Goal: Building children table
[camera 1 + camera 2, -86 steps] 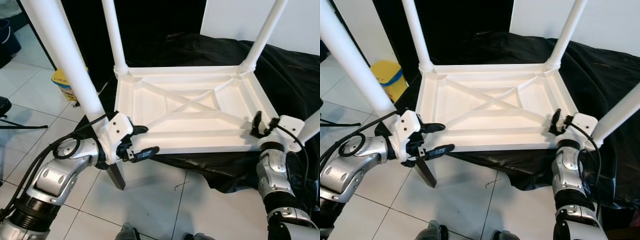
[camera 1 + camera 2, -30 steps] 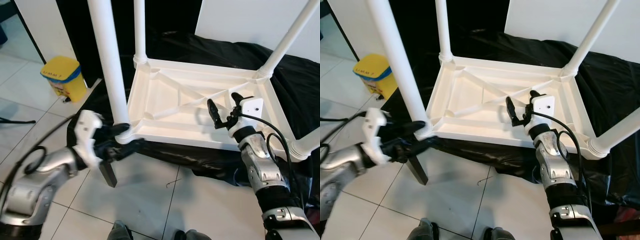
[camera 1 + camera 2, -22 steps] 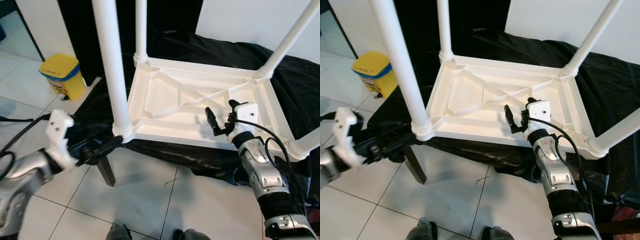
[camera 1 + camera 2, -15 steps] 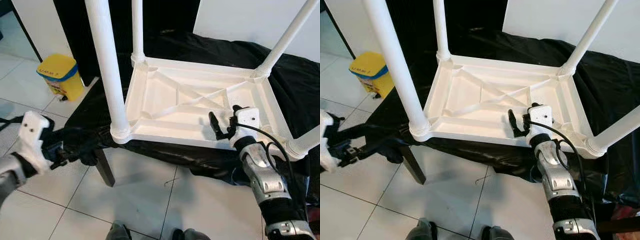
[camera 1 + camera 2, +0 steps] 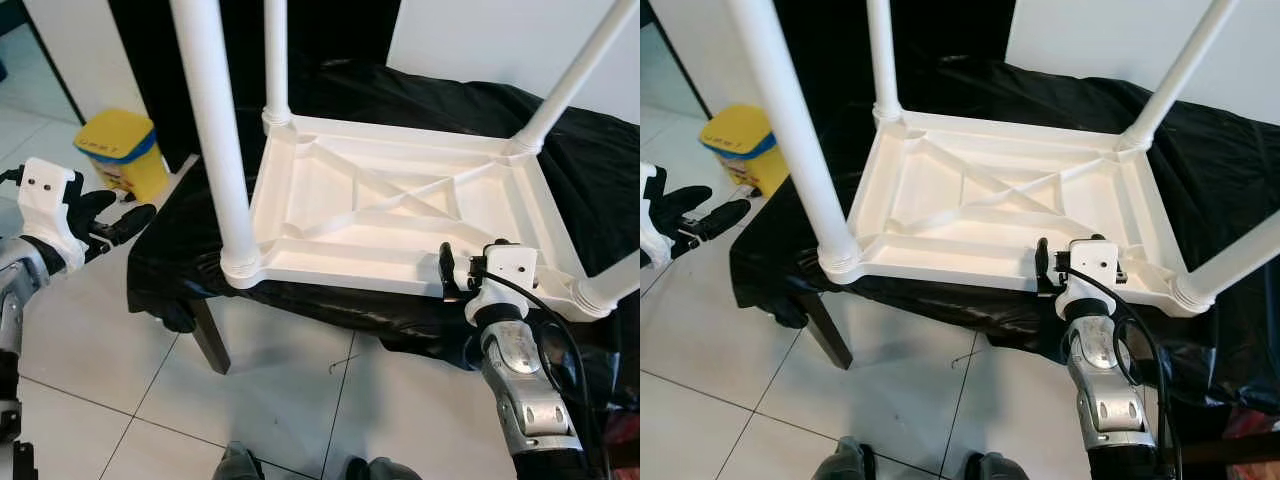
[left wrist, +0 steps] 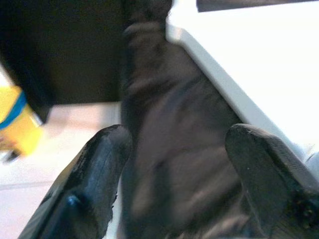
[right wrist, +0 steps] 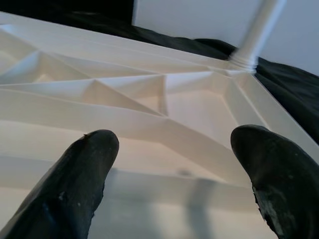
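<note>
White children's table [image 5: 400, 215] is upside down on a black cloth [image 5: 600, 170] draped over a low stand, all four legs seated in the corners and pointing up. My right claw [image 5: 1045, 268] is spread wide, holding nothing, sitting at the near rim of the tabletop; the wrist view looks straight over the ribbed underside with both fingers [image 7: 75, 174] apart. My left claw [image 5: 112, 220] is also spread and empty, out over the floor tiles well clear of the table, beside the yellow bin [image 5: 120, 150]. Assembly looks about done; I'd guess flipping it upright is what's left. Risks: near left leg [image 5: 215, 130] stands between my left claw and the frame, so a careless swing in could knock it loose or tip the table. Cloth is slippery, so pushing on the rim from one side could slide the whole thing off the stand's near edge.
</note>
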Available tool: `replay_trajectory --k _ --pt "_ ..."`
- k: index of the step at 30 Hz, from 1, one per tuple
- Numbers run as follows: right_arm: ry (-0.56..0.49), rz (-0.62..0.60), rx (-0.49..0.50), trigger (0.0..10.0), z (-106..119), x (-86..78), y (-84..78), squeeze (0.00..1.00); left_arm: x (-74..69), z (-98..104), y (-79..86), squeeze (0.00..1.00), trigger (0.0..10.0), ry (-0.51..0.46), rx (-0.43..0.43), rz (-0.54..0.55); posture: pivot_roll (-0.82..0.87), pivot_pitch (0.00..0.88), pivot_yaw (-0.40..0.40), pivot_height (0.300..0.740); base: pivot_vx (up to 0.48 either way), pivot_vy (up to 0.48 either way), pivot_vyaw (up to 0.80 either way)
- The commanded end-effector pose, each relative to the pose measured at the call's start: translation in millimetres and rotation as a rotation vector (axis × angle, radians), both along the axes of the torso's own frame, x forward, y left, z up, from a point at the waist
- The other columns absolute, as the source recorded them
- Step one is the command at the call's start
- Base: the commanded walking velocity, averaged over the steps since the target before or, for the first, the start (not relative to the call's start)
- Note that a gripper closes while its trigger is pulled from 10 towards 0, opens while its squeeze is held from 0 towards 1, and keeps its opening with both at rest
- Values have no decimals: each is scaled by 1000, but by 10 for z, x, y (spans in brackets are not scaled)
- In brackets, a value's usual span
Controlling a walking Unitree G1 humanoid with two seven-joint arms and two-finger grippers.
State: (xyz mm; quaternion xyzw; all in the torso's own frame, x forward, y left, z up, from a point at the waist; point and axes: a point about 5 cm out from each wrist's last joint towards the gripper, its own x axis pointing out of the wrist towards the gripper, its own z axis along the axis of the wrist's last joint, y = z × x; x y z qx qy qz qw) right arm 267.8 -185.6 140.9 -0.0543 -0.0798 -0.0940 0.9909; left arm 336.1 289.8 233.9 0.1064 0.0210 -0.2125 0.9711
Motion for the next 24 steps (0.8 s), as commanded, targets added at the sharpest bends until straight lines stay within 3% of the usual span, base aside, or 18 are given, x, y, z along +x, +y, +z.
replay_trajectory --k 1,3,9,12,15,17,18,21,24 --pt "22 -50 -7 10000 -35 -65 -18 0 96 -55 -13 0 10000 -11 19 66 50 155 -48 740 0 0 0" --pt "44 -112 2 10000 -86 -178 -32 0 265 -20 -149 0 10000 -50 -16 63 18 156 -34 740 0 0 0" --pt "52 -164 -3 10000 -150 -309 -50 0 394 21 -320 0 10000 -75 -63 38 0 156 -26 740 0 0 0" --pt "14 -280 12 10000 -194 -522 -183 0 489 55 -531 0 10000 -102 -108 -11 -46 157 -3 740 0 0 0" --pt "8 -315 14 10000 -202 -580 -227 0 506 63 -586 0 10000 -109 -124 -31 -46 157 -3 740 0 0 0" --pt "31 -386 30 10000 -248 -701 -315 0 528 64 -731 0 10000 -114 -161 -92 -73 159 9 740 0 0 0" --pt "31 -386 30 10000 -248 -701 -315 0 528 64 -731 0 10000 -114 -161 -92 -73 159 9 740 0 0 0" --pt "70 -424 69 10000 -318 -792 -349 0 542 41 -933 0 10000 -116 -183 -189 -83 160 15 740 0 0 0" --pt "70 -424 69 10000 -318 -792 -349 0 542 41 -933 0 10000 -116 -183 -189 -83 160 15 740 0 0 0"
